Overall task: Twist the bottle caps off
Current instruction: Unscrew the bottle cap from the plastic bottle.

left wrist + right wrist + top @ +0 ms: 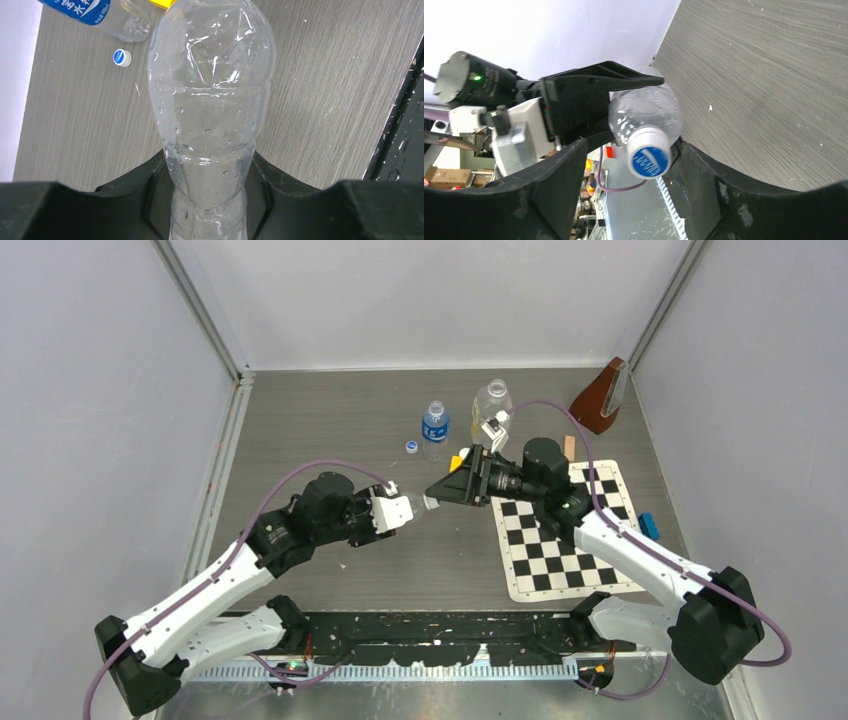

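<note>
My left gripper is shut on the slim clear unlabelled bottle, holding it level above the table. Its white cap with a blue top points at my right gripper. That gripper is open with its jaws on both sides of the cap; the cap sits close to the right-hand finger, with a gap on the other side. The small blue-labelled bottle stands capless behind, a loose cap beside it. The wider bottle stands further right.
A yellow block lies just behind the right gripper. A chessboard mat lies under the right arm, with a blue block at its right edge. A brown wedge-shaped object stands in the back right corner.
</note>
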{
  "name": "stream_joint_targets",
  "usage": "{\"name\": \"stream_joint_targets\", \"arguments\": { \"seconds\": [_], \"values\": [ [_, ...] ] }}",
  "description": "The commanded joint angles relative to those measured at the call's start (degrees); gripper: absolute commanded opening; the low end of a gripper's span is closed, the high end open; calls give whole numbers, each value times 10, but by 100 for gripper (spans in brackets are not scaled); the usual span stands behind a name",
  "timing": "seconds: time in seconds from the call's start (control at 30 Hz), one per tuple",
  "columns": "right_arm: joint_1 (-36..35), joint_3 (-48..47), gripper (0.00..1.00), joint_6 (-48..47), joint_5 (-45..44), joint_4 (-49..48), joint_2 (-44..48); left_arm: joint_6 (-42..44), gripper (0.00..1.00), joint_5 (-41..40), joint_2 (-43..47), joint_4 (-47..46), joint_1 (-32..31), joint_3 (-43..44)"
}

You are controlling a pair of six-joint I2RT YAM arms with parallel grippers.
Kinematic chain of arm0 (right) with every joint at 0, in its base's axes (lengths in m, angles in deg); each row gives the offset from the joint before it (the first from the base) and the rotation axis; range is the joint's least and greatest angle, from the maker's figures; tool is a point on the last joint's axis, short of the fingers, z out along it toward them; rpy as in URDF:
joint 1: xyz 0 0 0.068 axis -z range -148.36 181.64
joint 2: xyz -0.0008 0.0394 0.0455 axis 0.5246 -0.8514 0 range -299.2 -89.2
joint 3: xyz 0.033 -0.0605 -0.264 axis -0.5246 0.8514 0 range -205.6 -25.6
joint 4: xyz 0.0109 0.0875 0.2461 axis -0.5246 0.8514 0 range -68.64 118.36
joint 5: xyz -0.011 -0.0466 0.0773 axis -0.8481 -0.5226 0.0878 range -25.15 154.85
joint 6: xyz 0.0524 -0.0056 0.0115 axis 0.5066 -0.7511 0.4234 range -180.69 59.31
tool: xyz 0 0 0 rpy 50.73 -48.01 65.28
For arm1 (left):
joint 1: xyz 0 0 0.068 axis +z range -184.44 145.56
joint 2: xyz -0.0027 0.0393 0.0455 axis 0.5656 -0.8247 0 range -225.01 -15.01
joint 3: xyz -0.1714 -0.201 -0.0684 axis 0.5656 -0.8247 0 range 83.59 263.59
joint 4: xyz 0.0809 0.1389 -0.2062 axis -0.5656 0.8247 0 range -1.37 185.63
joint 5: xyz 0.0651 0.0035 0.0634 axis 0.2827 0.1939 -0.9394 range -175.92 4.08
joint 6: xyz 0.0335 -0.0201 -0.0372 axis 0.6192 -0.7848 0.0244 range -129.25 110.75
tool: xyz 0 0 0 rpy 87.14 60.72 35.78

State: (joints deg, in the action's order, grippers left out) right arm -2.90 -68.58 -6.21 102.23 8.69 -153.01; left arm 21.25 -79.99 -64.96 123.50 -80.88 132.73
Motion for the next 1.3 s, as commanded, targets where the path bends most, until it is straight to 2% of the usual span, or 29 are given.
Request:
{"name": "stream_joint_targets", "arguments": {
  "seconds": [0.0,0.33,0.5,0.63,0.7,0.8,0.83,0.87,1.0,1.03,1.1,1.13,1.17,1.2,1.27],
  "values": [
    [0,-22,71,25,14,-21,-23,2,0,16,6,-24,-2,15],
    [4,-7,48,25,40,-59,-28,0,0,13,11,-25,-2,10],
    [8,2,37,13,90,-81,-29,0,0,22,12,-32,-3,9],
    [8,1,28,-30,122,-66,-29,-3,0,35,12,-37,-2,10],
    [8,11,19,-65,132,-70,-20,-4,0,47,14,-36,-2,10],
    [6,34,13,-183,145,-76,18,-11,0,89,16,-30,-2,12],
    [4,49,4,-251,141,-78,29,-11,0,110,14,-23,-2,15],
    [3,57,2,-287,143,-78,53,-11,0,139,11,-15,-2,20],
    [1,111,0,-628,179,-57,124,-4,0,241,-12,47,-1,52],
    [1,118,0,-755,184,-46,134,4,0,260,-20,58,-1,61],
    [2,117,0,-851,183,-15,149,16,0,288,-32,111,-1,81],
    [4,91,0,-874,184,41,146,22,0,300,-37,133,-1,91],
    [8,72,0,-944,189,79,143,26,0,310,-41,157,0,100],
    [9,39,0,-975,200,162,134,27,0,317,-42,176,3,108],
    [10,10,0,-1045,219,227,122,33,0,340,-42,204,12,121]
  ]
}}
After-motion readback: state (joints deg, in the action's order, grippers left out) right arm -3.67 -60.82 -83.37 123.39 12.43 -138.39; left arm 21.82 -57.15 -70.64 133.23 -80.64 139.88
